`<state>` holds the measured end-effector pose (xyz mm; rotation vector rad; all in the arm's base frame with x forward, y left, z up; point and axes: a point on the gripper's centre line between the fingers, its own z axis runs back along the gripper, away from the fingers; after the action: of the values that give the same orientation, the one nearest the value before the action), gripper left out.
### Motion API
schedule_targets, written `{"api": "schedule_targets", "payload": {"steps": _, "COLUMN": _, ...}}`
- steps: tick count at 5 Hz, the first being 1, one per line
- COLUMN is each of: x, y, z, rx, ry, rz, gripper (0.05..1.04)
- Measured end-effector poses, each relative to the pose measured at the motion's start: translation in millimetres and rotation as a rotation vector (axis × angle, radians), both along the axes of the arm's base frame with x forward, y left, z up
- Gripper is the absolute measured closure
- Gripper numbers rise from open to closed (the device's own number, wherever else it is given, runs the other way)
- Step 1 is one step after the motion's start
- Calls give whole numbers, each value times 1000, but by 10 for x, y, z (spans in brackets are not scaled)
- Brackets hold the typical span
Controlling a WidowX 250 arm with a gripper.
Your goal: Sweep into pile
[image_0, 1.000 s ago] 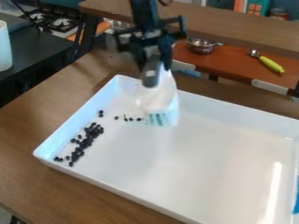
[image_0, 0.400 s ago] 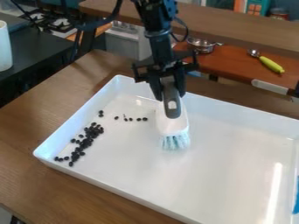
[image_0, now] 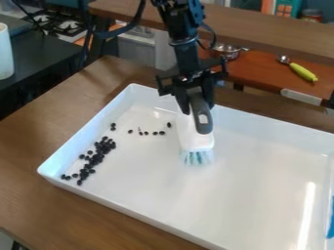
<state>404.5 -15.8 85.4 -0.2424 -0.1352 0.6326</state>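
The black gripper [image_0: 193,100] hangs over the back left part of the white tray [image_0: 130,215], shut on the grey handle of a white brush [image_0: 196,139]. The brush's pale blue-green bristles point down toward the tray floor. Dark beans [image_0: 98,157] lie in a long cluster beside the tray's left wall, with a few loose ones around it. Several more beans [image_0: 155,133] form a short row between the left wall and the brush, and one lies close to the brush's left side.
Behind the tray runs a raised wooden shelf [image_0: 261,31], with a metal pot [image_0: 225,51] and a yellow-green handled utensil [image_0: 303,72] below it. A white cylinder [image_0: 5,51] stands at the far left. Something blue [image_0: 330,224] touches the right edge.
Gripper and brush have come forward and to the right from the tray's back left area, lately shifting only slightly. A bean beside the brush has come into view.
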Motion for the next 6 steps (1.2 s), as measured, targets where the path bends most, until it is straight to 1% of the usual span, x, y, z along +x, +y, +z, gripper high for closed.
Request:
{"api": "schedule_targets", "payload": {"steps": 1, "x": 4, "y": 77, "z": -4, "rx": 2, "ry": 1, "rz": 35, "gripper": 600}}
{"api": "schedule_targets", "payload": {"steps": 2, "x": 4, "y": 272, "z": -7, "rx": 9, "ry": 3, "rz": 92, "gripper": 600}}
{"api": "schedule_targets", "payload": {"steps": 3, "x": -14, "y": 569, "z": -21, "rx": 26, "ry": 2, "rz": 172, "gripper": 600}}
{"api": "schedule_targets", "payload": {"steps": 4, "x": -34, "y": 774, "z": -31, "rx": 26, "ry": -6, "rz": 229, "gripper": 600}}
{"api": "schedule_targets", "payload": {"steps": 5, "x": -123, "y": 880, "z": -55, "rx": 30, "ry": -28, "rz": 286, "gripper": 600}}
{"api": "schedule_targets", "payload": {"steps": 6, "x": -280, "y": 913, "z": -82, "rx": 25, "ry": -32, "rz": 328, "gripper": 600}}
